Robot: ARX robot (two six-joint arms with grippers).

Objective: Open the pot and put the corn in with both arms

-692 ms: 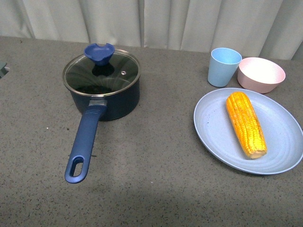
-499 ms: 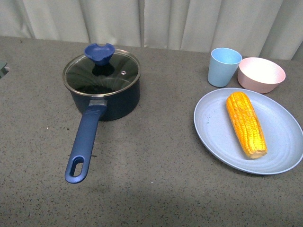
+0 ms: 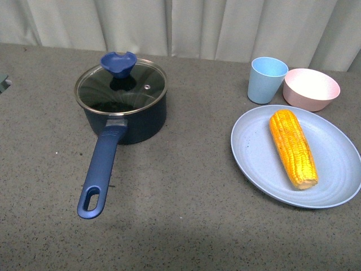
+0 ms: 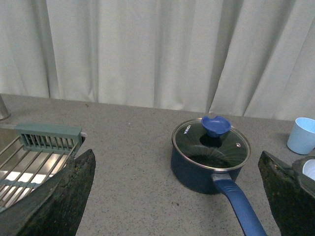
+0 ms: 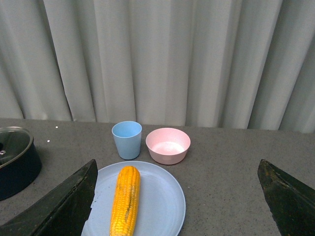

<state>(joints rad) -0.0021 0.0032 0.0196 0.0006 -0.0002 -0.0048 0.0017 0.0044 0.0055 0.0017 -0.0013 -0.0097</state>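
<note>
The navy-blue pot (image 3: 125, 118) stands on the grey counter with a glass lid (image 3: 122, 86) shut on it; the lid has a blue knob (image 3: 118, 63). Its long blue handle (image 3: 99, 172) points toward me. The yellow-orange corn (image 3: 293, 147) lies on a pale blue plate (image 3: 255, 155) to the right. Neither arm shows in the front view. My left gripper (image 4: 177, 196) is open, well back from the pot (image 4: 197, 172), with only counter between its fingers (image 4: 54, 199). My right gripper (image 5: 177, 199) is open, back from the corn (image 5: 125, 200), its fingers (image 5: 59, 206) wide apart.
A light blue cup (image 3: 266, 79) and a pink bowl (image 3: 311, 88) stand behind the plate. A sink with a metal rack (image 4: 29, 162) lies left of the pot in the left wrist view. White curtains (image 3: 180, 25) hang along the counter's far edge.
</note>
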